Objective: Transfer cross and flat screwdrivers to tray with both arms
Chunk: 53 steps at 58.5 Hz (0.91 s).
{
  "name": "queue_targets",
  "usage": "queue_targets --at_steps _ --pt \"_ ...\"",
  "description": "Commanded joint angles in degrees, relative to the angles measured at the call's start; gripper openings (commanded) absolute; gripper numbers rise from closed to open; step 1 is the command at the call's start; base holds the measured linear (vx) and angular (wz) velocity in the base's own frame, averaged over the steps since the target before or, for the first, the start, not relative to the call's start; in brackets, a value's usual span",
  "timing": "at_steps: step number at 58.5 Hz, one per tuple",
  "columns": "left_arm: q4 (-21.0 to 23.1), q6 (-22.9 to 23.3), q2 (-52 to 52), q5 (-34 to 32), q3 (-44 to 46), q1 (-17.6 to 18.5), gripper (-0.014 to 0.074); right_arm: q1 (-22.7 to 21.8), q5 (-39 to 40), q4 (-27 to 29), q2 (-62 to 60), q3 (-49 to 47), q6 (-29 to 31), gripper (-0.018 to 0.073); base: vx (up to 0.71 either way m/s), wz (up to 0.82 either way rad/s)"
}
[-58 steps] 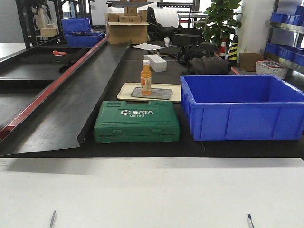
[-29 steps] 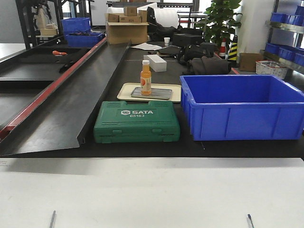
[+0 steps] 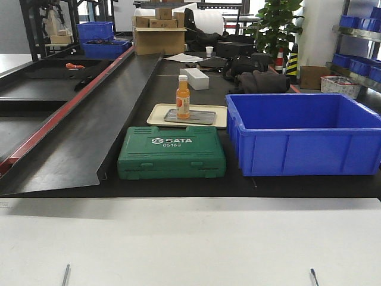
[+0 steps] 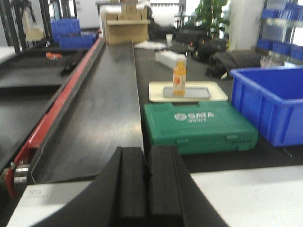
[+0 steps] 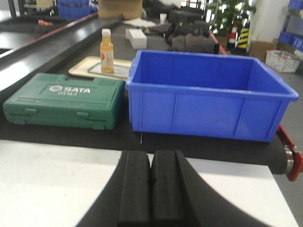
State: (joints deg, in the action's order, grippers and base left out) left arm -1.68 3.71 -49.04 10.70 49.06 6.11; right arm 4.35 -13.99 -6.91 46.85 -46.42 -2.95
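Observation:
The cross and flat screwdrivers are out of view but for their thin tips at the bottom edge of the front view. The grey metal tray (image 3: 199, 117) (image 4: 195, 92) lies on a cream plastic tray (image 3: 156, 114) beyond the green case, with an orange bottle (image 3: 183, 97) standing on its left part. My left gripper (image 4: 146, 156) is shut, pads together with nothing between them, well above the white table's near-left part. My right gripper (image 5: 151, 158) is likewise shut and empty, over the white table in front of the blue crate. Neither arm shows in the front view.
A closed green SATA case (image 3: 171, 152) lies in front of the tray. A big blue crate (image 3: 300, 134) stands to its right. A black sloping ramp (image 3: 89, 119) runs along the left. Two thin tips (image 3: 65, 274) (image 3: 313, 276) poke up at the bottom edge; they belong to the screwdrivers.

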Motion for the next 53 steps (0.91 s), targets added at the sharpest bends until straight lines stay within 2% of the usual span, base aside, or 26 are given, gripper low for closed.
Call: queue_targets --at_steps 1,9,20,28,29,30,34,43,53 --pt "0.52 0.02 -1.38 -4.6 2.15 0.12 0.0034 0.05 4.85 -0.1 0.23 -2.04 0.35 0.0023 0.0 0.0" --pt "0.52 0.07 -2.09 -4.34 2.15 0.12 0.0135 0.05 4.5 -0.1 0.23 -2.04 0.35 0.0144 0.0 0.0" --pt "0.52 0.12 -2.09 -3.85 2.15 0.12 0.037 0.05 4.05 -0.1 0.23 -2.04 0.35 0.047 0.0 0.0" --pt "0.57 0.62 -2.09 -2.16 2.15 0.12 0.0492 0.05 3.36 1.95 0.23 -2.04 -0.74 0.0639 0.0 0.0" --pt "0.57 0.62 -2.09 -1.93 2.15 0.12 0.0498 0.05 3.09 2.27 0.23 -2.04 -0.91 0.0648 0.0 0.0" --pt "0.57 0.62 -2.09 0.37 2.15 0.12 0.0516 0.05 -13.74 3.33 5.72 -6.72 -1.6 0.0615 0.0 0.0" --pt "0.57 0.62 -2.09 0.54 2.15 0.12 0.0516 0.05 -21.91 2.83 11.16 -10.14 -1.58 0.0577 0.0 0.0" --pt "0.57 0.62 -2.09 0.82 2.15 0.12 0.0516 0.05 -31.2 0.41 22.07 -13.65 -4.13 0.0525 0.0 0.0" --pt "0.57 0.62 -2.09 1.68 2.15 0.12 0.0516 0.05 -35.2 -0.3 33.2 -13.57 -5.7 0.0516 0.0 0.0"
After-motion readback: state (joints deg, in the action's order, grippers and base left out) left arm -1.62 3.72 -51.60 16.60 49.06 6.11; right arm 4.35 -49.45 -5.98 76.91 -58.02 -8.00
